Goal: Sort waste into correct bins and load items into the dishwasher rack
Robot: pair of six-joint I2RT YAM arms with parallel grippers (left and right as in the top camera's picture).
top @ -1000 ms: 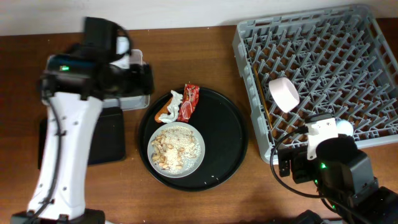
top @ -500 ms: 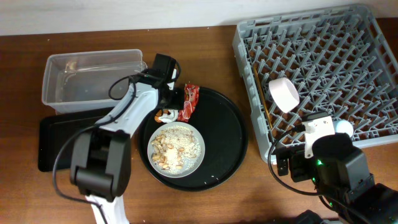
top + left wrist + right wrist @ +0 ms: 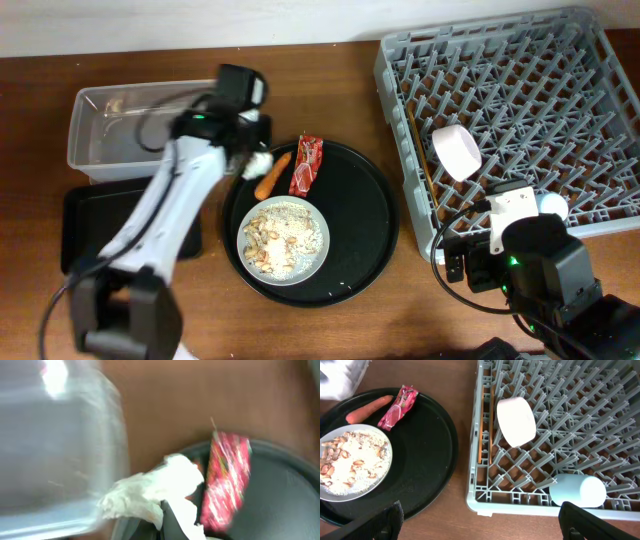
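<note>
Left gripper (image 3: 250, 150) is closed on the crumpled white tissue (image 3: 155, 487), which hangs bunched from it over the gap between the clear tub (image 3: 140, 125) and the round black tray (image 3: 372, 220); the left wrist view is blurred. Right gripper (image 3: 480, 525) is wide open and empty, near the front edge of the dishwasher rack (image 3: 520, 90). Step in hand, by judgement: bin the tissue; keep the grip firm until well over the tub's interior, clear its near wall, then release low so the light paper does not drift out. Nearby: carrot piece (image 3: 272, 176) and red snack wrapper (image 3: 306, 165) lie on the round tray just beside the tissue; plate (image 3: 283, 237) of rice scraps sits in front of them; shallow black tray (image 3: 85, 240) adjoins the tub; the trailing tissue could snag the tub wall; white bowl (image 3: 516, 420), blue cup (image 3: 577, 491) and chopsticks (image 3: 481, 435) are already racked
</note>
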